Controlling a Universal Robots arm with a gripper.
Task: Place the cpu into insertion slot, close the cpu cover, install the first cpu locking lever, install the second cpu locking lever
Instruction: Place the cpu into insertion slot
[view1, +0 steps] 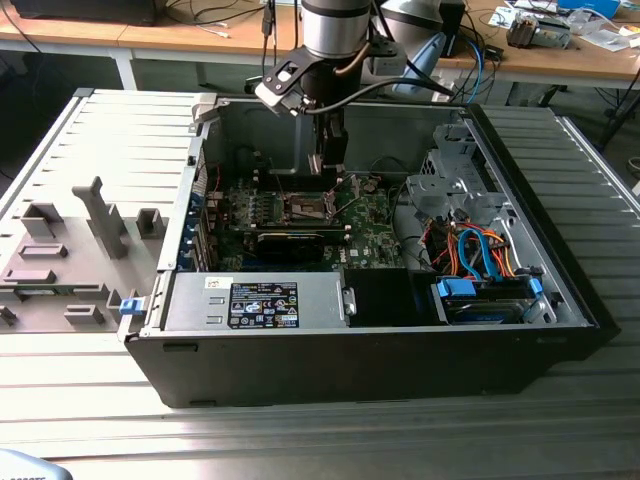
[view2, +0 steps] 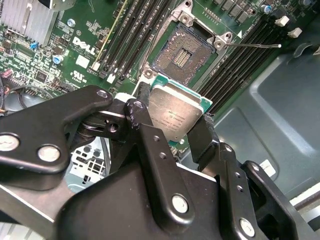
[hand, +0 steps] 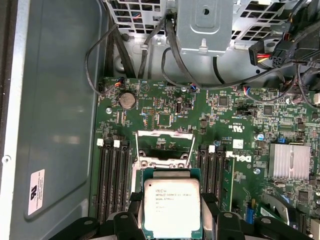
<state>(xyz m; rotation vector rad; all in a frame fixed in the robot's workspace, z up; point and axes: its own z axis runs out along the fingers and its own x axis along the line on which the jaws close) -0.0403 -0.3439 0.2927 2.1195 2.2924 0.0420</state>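
My gripper (view2: 172, 121) is shut on the cpu (view2: 176, 114), a flat square chip with a silvery top and a green edge, gripped on two opposite sides by the black fingers (view2: 142, 107). The chip hangs a little above the green motherboard (hand: 240, 107), close to the insertion slot (view2: 187, 50), whose dark pin field lies bare inside its silvery rim. In the first wrist view the cpu (hand: 171, 205) sits between the fingers, just in front of the raised cpu cover (hand: 165, 146). A thin locking lever (view2: 252, 45) sticks out beside the socket. In the exterior view the gripper (view1: 330, 168) is inside the case above the socket (view1: 308, 207).
Black memory slots (hand: 112, 175) flank the socket on both sides. A finned heatsink (hand: 290, 161) and cables (hand: 150, 45) lie nearby. The open computer case (view1: 560, 270) holds a drive cage (view1: 450, 190) and a power supply (view1: 265, 300). Grey fixtures (view1: 100, 215) stand on the table.
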